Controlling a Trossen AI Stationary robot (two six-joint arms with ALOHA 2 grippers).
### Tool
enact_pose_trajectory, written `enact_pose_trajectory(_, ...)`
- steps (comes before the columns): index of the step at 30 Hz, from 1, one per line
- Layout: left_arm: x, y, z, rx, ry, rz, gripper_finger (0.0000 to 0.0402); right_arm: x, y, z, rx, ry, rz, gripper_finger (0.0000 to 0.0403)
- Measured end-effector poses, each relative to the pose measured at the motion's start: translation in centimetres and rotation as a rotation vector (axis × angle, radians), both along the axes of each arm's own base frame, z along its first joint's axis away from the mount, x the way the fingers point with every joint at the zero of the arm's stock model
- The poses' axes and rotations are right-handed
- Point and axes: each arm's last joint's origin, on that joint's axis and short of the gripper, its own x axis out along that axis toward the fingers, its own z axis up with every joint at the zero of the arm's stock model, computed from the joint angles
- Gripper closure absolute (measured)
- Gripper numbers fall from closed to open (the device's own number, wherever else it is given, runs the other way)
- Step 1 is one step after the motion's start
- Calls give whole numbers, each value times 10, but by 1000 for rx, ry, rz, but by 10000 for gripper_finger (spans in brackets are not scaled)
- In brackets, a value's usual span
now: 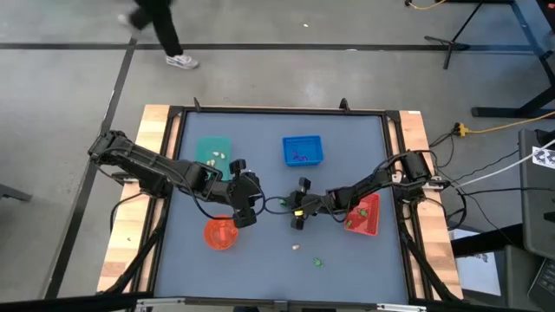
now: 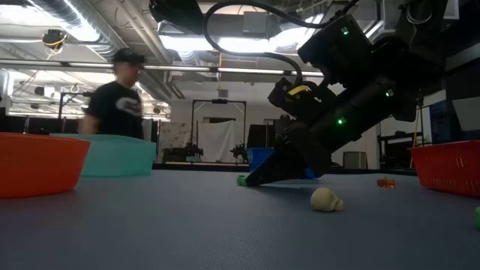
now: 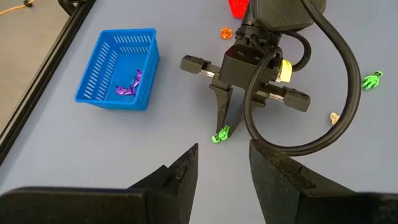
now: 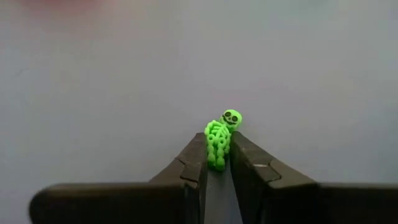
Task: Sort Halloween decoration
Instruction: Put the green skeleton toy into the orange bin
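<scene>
At table centre the right gripper (image 4: 217,163) has its fingers pinched on a green skeleton (image 4: 219,138), tip down on the mat, likely for lifting; the left gripper (image 3: 222,171), at nine o'clock of it, waits with fingers apart; a cream trinket (image 1: 296,248) lies at six o'clock.

My table (image 1: 277,251) has a grey-blue top with pale wooden side rails, and it stands on a grey concrete floor (image 1: 286,78) marked with dark lines. Yellow and black cables (image 1: 486,130) trail along one side. Behind it, bright strip lights (image 2: 247,41) and pipework cross the ceiling, and a person (image 2: 120,94) in dark clothes walks past.
</scene>
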Motion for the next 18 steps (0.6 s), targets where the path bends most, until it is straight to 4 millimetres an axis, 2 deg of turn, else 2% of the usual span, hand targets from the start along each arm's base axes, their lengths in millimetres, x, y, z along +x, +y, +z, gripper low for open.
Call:
enact_pose_trajectory(8,0,0,0,0,0,0,273,-1,0,8,-1,-14,5,347)
enact_pose_trajectory(13,0,0,0,1,1,-1,273,-2,0,34,1,-72,19,347)
enact_pose_trajectory(18,0,0,0,1,1,-1,273,-13,-1,67,19,-69,68,347)
